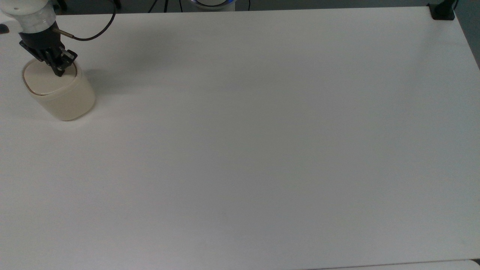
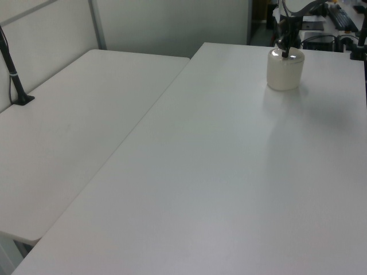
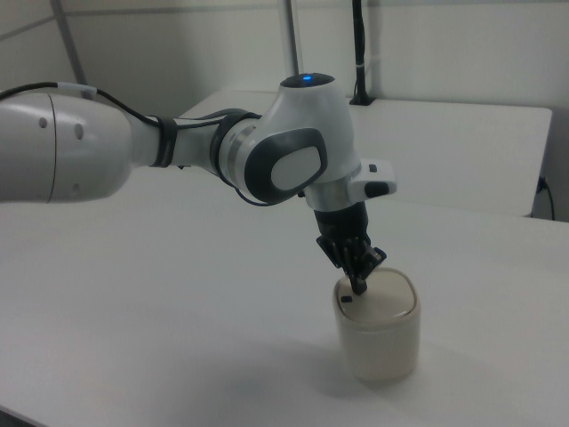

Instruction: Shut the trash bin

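Cream-beige plastic, the trash bin (image 1: 60, 90) stands at the far left of the white table (image 1: 262, 150) in the top view, near that table's back edge; in the left view it sits far off at the top right (image 2: 285, 71). Its thin flat lid (image 3: 384, 294) lies level across the rim, with no tan interior showing, so the bin looks shut or very nearly so. The gripper (image 1: 60, 71) points down with its tips touching the lid near the edge that faces the arm, just beside the small black button (image 3: 348, 299) seen in the right view. The jaws look drawn together with nothing between them, used as a pushing tip.

To finish well, I judge the press should go straight down and be light: enough to seat the lid, not so much that the small bin tips or skids on the smooth top. Keeping the tip off the button matters, since a push there could spring the lid open. A straight lift afterwards would avoid dragging the lid.

A second white table (image 2: 74, 132) adjoins on the left view's left, with grey partition walls (image 2: 172, 23) behind.
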